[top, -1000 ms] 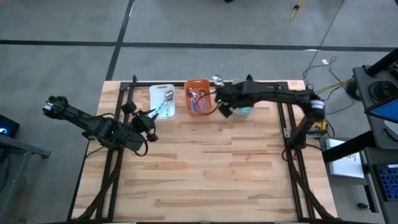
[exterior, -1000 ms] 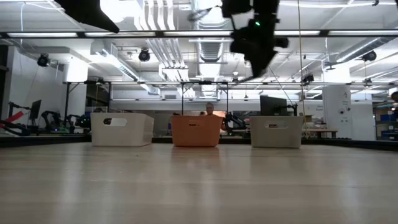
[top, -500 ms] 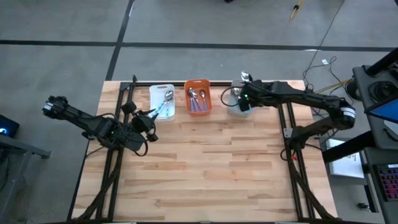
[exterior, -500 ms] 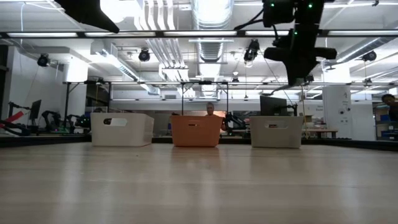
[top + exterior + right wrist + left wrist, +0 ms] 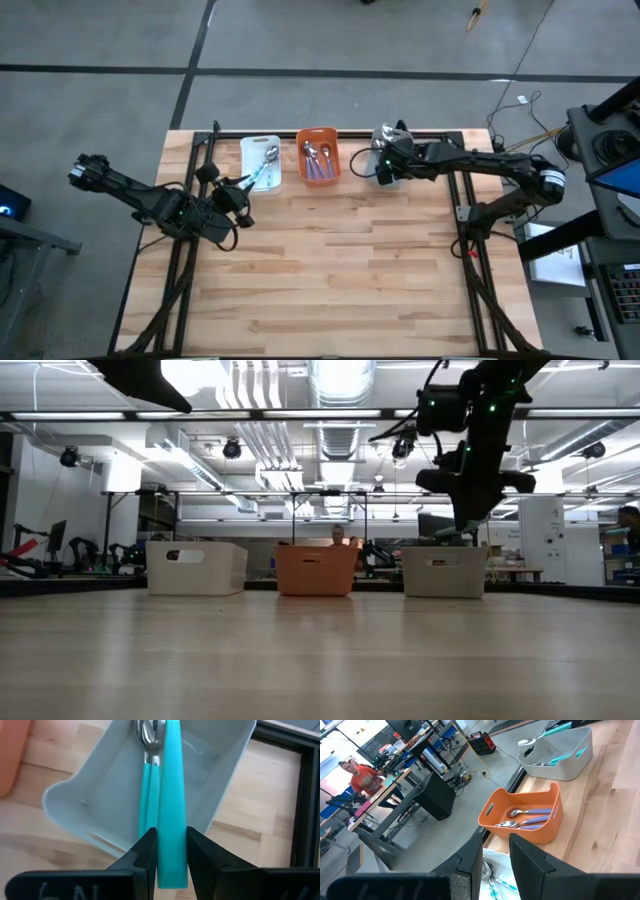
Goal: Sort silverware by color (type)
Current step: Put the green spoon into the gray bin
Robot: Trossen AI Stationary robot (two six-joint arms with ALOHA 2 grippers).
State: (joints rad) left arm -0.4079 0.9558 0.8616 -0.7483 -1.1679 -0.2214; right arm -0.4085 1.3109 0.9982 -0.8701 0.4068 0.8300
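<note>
My right gripper [image 5: 171,840] hovers over the grey bin [image 5: 372,176], shut on a teal-handled spoon [image 5: 171,780]. Two other teal spoons lie inside that bin [image 5: 100,795]. In the low view the right gripper [image 5: 470,510] hangs just above the grey bin [image 5: 445,572]. Purple-handled spoons [image 5: 318,162] lie in the orange bin [image 5: 318,182], and pale-blue ones [image 5: 266,168] in the white bin [image 5: 250,150]. My left gripper [image 5: 243,186] waits open at the white bin's near side, holding nothing. My right gripper pinches the teal spoon's handle [image 5: 171,820] between its two fingers [image 5: 145,850]. The handle runs forward between the fingers, lengthwise with them, out over the grey bin. The spoon is lifted clear; I cannot tell where its bowl end reaches.
The three bins stand in a row along the table's far edge. The orange bin [image 5: 525,815] and the grey bin [image 5: 560,750] show in the left wrist view, with a person [image 5: 360,775] at desks beyond. Bare wood [image 5: 340,270] fills the middle and near side.
My right gripper, still shut on the teal spoon, has moved from beside the orange bin toward the table's right until over the grey bin, then come down closer to it. The left arm has kept still.
</note>
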